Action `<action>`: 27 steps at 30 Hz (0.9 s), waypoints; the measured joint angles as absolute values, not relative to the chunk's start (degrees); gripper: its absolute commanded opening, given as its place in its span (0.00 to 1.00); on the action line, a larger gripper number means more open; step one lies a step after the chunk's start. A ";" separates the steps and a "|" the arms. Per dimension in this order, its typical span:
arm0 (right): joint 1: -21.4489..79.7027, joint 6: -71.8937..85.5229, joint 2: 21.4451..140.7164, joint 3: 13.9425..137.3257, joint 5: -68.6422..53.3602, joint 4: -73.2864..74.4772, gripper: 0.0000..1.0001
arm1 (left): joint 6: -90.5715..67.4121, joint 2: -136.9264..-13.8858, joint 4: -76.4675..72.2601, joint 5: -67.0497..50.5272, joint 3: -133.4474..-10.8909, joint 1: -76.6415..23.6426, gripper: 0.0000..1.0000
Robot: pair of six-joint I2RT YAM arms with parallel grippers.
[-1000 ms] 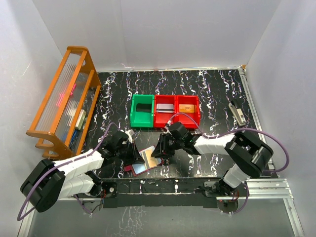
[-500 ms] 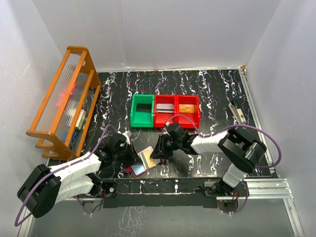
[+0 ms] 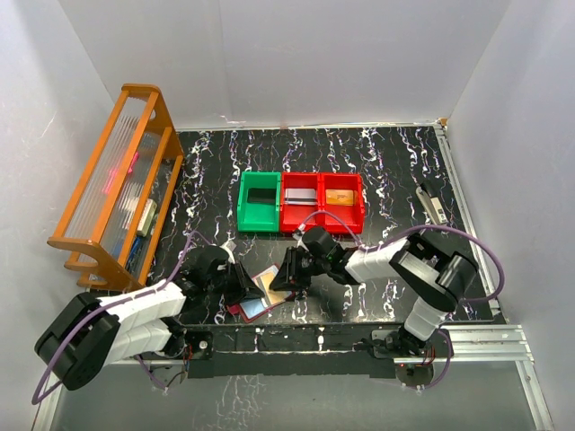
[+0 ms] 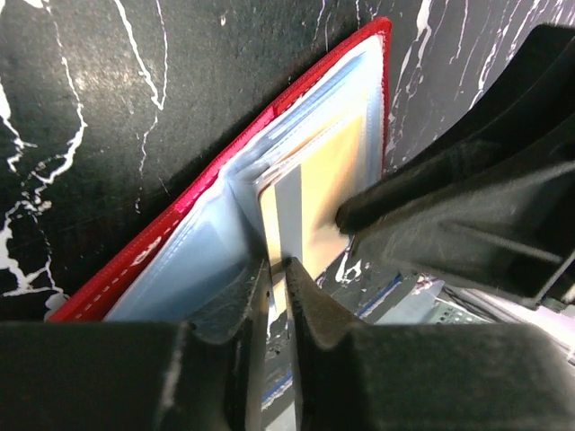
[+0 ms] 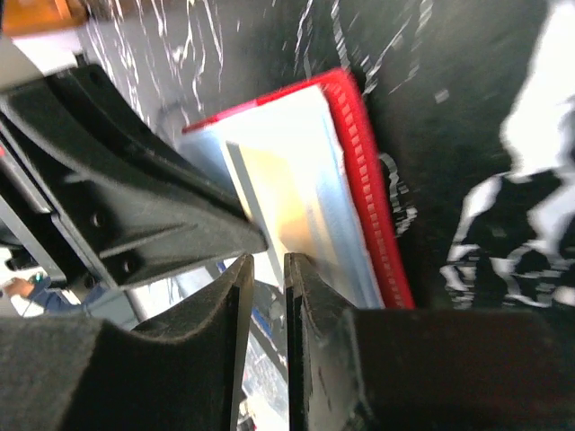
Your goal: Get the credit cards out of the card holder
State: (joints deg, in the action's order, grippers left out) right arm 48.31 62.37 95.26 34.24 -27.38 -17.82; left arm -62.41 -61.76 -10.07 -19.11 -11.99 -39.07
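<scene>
The card holder (image 3: 254, 299) lies open near the table's front edge, dark red with pale blue sleeves (image 4: 193, 260). A gold credit card (image 4: 319, 193) with a grey stripe sticks out of a sleeve. My left gripper (image 3: 239, 283) is at the holder's left side, and its jaws (image 4: 277, 266) are shut on the card's near edge. My right gripper (image 3: 286, 275) is at the holder's right side. Its jaws (image 5: 263, 262) stand a thin slit apart with nothing seen between them, and a fingertip (image 4: 349, 215) touches the card. The right wrist view shows the holder (image 5: 364, 180) and card (image 5: 274, 193).
A green bin (image 3: 259, 202) and two red bins (image 3: 322, 201) stand mid-table. One red bin holds a grey card (image 3: 301, 194), the other a tan card (image 3: 340, 195). An orange rack (image 3: 117, 184) stands at the left. A small object (image 3: 432, 205) lies at the right.
The right gripper has closed in slightly on the card holder, shifting left. The holder has slid a little toward the front left.
</scene>
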 measured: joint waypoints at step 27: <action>48.58 60.34 92.84 36.25 -25.23 -10.59 0.26 | -57.30 -54.46 2.31 -16.21 -13.80 -39.11 0.33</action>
State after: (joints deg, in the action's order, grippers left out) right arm 48.58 60.34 92.84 36.25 -25.23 -10.59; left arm -57.30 -54.46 2.31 -16.21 -13.80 -39.11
